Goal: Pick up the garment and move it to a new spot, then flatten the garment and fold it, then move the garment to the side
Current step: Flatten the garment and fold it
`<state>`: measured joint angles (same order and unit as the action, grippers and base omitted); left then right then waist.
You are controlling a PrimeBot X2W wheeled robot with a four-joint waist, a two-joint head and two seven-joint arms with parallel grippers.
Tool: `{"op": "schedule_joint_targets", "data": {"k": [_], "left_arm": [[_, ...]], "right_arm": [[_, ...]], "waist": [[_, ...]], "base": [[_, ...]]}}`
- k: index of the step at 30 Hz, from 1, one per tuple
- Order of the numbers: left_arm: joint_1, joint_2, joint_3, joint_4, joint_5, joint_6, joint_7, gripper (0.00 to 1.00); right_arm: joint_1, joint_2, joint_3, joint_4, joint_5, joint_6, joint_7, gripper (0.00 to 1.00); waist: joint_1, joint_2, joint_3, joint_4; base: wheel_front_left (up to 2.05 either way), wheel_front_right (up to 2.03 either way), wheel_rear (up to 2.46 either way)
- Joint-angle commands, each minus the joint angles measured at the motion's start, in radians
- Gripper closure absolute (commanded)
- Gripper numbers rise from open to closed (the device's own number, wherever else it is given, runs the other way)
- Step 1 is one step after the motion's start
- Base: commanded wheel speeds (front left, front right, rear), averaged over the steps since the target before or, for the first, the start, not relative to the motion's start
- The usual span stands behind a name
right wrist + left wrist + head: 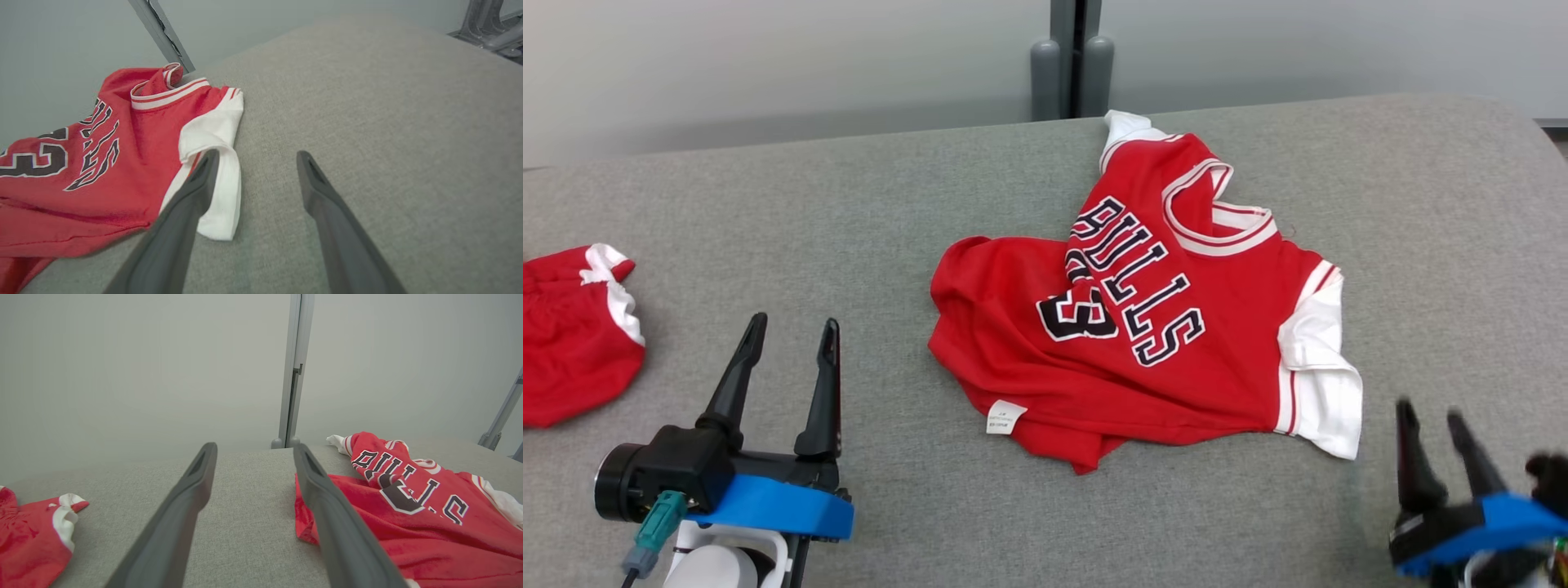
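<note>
On the grey cloth surface [768, 212] ahead of me lies the red jersey [1143, 327], near the middle, crumpled and partly folded over itself with the lettering up. It has a white sleeve [1319, 367] on its right and a small white label [1005, 417] at the near hem. My right gripper [1429, 412] is just beside that sleeve, jaws apart and empty. My left gripper [792, 327] stands off to the jersey's left, jaws wide and empty. Another red garment [568, 335] lies at the far left. Behind the surface rises a pale grey wall [768, 65] with a grey post [1072, 57].
</note>
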<state>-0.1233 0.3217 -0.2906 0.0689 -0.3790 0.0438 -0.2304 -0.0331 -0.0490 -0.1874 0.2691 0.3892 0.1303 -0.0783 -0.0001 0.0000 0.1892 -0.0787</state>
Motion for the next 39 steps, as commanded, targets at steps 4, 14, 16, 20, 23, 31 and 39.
{"op": "schedule_joint_targets", "data": {"k": [4,14,16,20,23,31,39], "left_arm": [[0.008,0.005,0.006,-0.003,-0.007,0.006,-0.002,0.00],[-0.017,-0.005,-0.024,-0.002,-0.004,-0.003,0.003,0.00],[-0.020,-0.006,-0.026,0.000,-0.006,-0.004,0.002,0.00],[-0.021,-0.008,-0.025,0.001,-0.007,0.004,-0.001,0.00],[-0.018,-0.004,-0.023,0.001,-0.009,0.007,-0.003,0.00],[-0.026,-0.004,-0.030,0.006,-0.010,0.008,-0.006,0.00],[-0.009,0.003,-0.031,0.013,-0.017,0.013,-0.005,0.00]], "right_arm": [[-0.081,-0.001,0.041,-0.126,-0.160,0.001,0.130,0.00],[-0.280,-0.081,0.216,0.011,-0.584,0.001,0.550,0.00],[-0.302,-0.096,0.217,0.052,-0.591,0.001,0.558,0.00],[-0.335,-0.100,0.184,0.105,-0.596,0.001,0.537,0.85],[-0.357,-0.085,0.137,0.125,-0.585,0.001,0.509,1.00],[-0.329,-0.008,-0.254,0.066,-0.488,0.001,0.369,0.56],[-0.240,-0.001,-0.342,0.062,-0.277,0.001,0.224,0.00]], "waist": [[0.0001,0.0000,-0.001,-0.012],[0.0001,0.0000,0.015,0.050],[0.0001,0.0000,0.019,0.062],[0.0001,0.0000,0.028,0.074],[0.0001,0.0000,0.032,0.072],[0.0001,0.0000,0.022,0.056],[0.0001,0.0000,0.007,0.026]], "base": [[0.00,0.00,0.00],[0.00,0.00,0.00],[0.00,0.00,0.00],[0.00,0.00,0.00],[0.00,0.00,0.00],[0.00,0.00,0.00],[0.00,0.00,0.00]]}}
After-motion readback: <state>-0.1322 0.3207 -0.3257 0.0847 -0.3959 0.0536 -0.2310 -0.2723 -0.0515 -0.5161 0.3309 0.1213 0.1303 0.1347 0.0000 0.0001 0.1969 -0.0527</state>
